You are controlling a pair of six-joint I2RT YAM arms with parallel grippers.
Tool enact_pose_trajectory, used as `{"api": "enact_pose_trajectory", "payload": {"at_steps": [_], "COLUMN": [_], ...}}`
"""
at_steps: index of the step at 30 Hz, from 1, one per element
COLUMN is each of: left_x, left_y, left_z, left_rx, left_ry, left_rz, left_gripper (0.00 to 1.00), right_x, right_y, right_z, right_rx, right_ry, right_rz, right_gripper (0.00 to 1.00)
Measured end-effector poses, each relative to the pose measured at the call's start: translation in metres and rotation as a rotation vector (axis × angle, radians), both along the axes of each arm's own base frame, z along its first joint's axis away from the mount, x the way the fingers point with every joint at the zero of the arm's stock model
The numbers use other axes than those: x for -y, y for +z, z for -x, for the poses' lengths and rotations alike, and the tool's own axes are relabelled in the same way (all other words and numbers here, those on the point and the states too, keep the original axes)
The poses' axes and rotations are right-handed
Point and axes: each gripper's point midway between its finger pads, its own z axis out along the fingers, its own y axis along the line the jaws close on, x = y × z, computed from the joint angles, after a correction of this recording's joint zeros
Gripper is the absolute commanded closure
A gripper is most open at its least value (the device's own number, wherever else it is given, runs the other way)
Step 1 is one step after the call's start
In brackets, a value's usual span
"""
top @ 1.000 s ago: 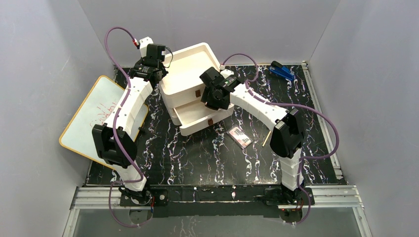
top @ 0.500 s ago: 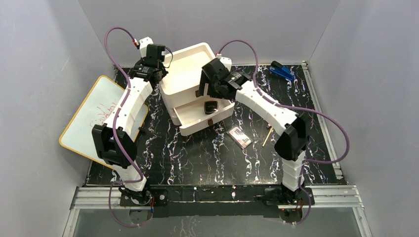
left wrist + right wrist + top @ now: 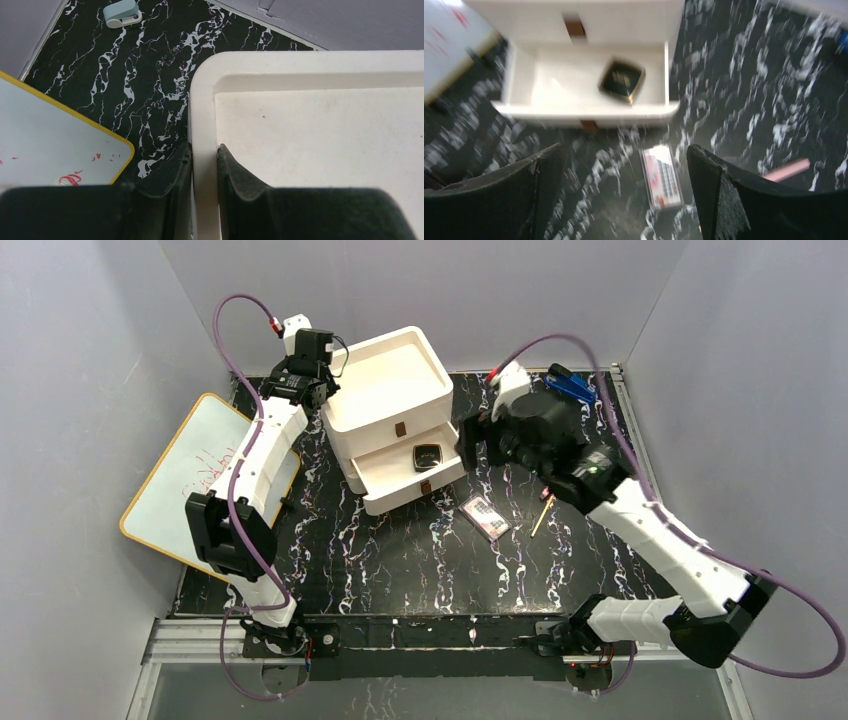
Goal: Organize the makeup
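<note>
The square black compact (image 3: pixel 428 456) (image 3: pixel 622 81) lies in the open lower drawer (image 3: pixel 395 472) (image 3: pixel 549 80) of the white organizer (image 3: pixel 385 365). On the black marbled table in front of the drawer lies the multicolour palette (image 3: pixel 484 517) (image 3: pixel 663 177), with the thin pink-and-yellow stick (image 3: pixel 543 514) (image 3: pixel 789 170) to its right. My right gripper (image 3: pixel 469 444) (image 3: pixel 624 150) hovers open and empty to the right of the drawer, above the palette. My left gripper (image 3: pixel 318 390) (image 3: pixel 204 155) is shut on the rim of the organizer's top tray (image 3: pixel 205 100).
A yellow-edged whiteboard (image 3: pixel 190 475) (image 3: pixel 50 140) lies at the left. A blue stapler-like object (image 3: pixel 572 385) sits at the back right. A small pale blue object (image 3: pixel 121 13) rests near the back left wall. The upper drawer (image 3: pixel 385 425) is closed.
My right gripper opened, left the black compact in the lower drawer, and drew back to the right and up. The left arm has not moved.
</note>
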Motion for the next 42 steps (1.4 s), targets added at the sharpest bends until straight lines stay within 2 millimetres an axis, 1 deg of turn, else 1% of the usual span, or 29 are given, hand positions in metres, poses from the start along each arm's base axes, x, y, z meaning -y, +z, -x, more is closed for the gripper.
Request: {"api": "enact_pose_trajectory", "payload": {"at_steps": [1,2,4,5,6,7,8,9,10,12,15,18,22,25,27,32,38,42], "left_x": [0.0,0.001,0.002,0.004,0.004,0.004,0.004,0.004,0.004,0.004,0.004,0.004,0.004,0.004,0.004,0.004,0.004,0.004], "left_y": [0.0,0.001,0.001,0.001,0.001,0.001,0.001,0.001,0.001,0.001,0.001,0.001,0.001,0.001,0.0,0.001,0.001,0.001], "left_z": [0.0,-0.001,-0.001,-0.002,-0.002,-0.002,-0.003,-0.003,-0.003,-0.003,-0.003,-0.003,-0.003,-0.003,-0.003,-0.003,-0.003,-0.003], "left_rx": [0.0,-0.001,0.001,0.0,-0.001,-0.001,-0.002,-0.004,-0.005,-0.006,-0.006,-0.007,-0.008,-0.009,-0.009,-0.01,-0.013,-0.015], "left_ry": [-0.01,-0.021,-0.042,-0.054,-0.063,-0.07,-0.076,-0.082,-0.087,-0.091,-0.094,-0.097,-0.099,-0.101,-0.102,-0.106,-0.118,-0.121], "left_rz": [0.0,0.002,0.011,0.015,0.017,0.018,0.017,0.015,0.013,0.009,0.007,0.005,0.003,0.001,0.001,-0.001,-0.005,-0.005], "left_gripper": [1.0,1.0,1.0,1.0,1.0,1.0,1.0,1.0,1.0,1.0,1.0,1.0,1.0,1.0,1.0,1.0,1.0,1.0], "right_x": [0.0,0.001,0.007,0.011,0.018,0.025,0.031,0.035,0.038,0.038,0.036,0.034,0.035,0.035,0.036,0.034,0.034,0.03], "right_y": [-0.025,-0.055,-0.128,-0.157,-0.193,-0.216,-0.231,-0.239,-0.242,-0.241,-0.238,-0.239,-0.25,-0.264,-0.272,-0.281,-0.299,-0.301], "right_z": [0.001,0.004,0.014,0.019,0.029,0.036,0.042,0.045,0.046,0.042,0.029,0.019,0.008,0.0,-0.002,-0.005,-0.001,-0.006], "right_rx": [-0.035,-0.083,-0.224,-0.287,-0.373,-0.43,-0.472,-0.491,-0.499,-0.482,-0.433,-0.406,-0.405,-0.43,-0.447,-0.46,-0.507,-0.496], "right_ry": [0.013,0.026,0.056,0.063,0.074,0.079,0.082,0.084,0.085,0.086,0.081,0.079,0.082,0.088,0.089,0.095,0.106,0.1], "right_rz": [0.048,0.104,0.237,0.292,0.365,0.415,0.454,0.474,0.485,0.485,0.474,0.462,0.452,0.456,0.459,0.445,0.459,0.444], "right_gripper": [0.01,0.01,0.01,0.01,0.01,0.01,0.01,0.01,0.01,0.01,0.01,0.01,0.01,0.01,0.01,0.01,0.02,0.02]}}
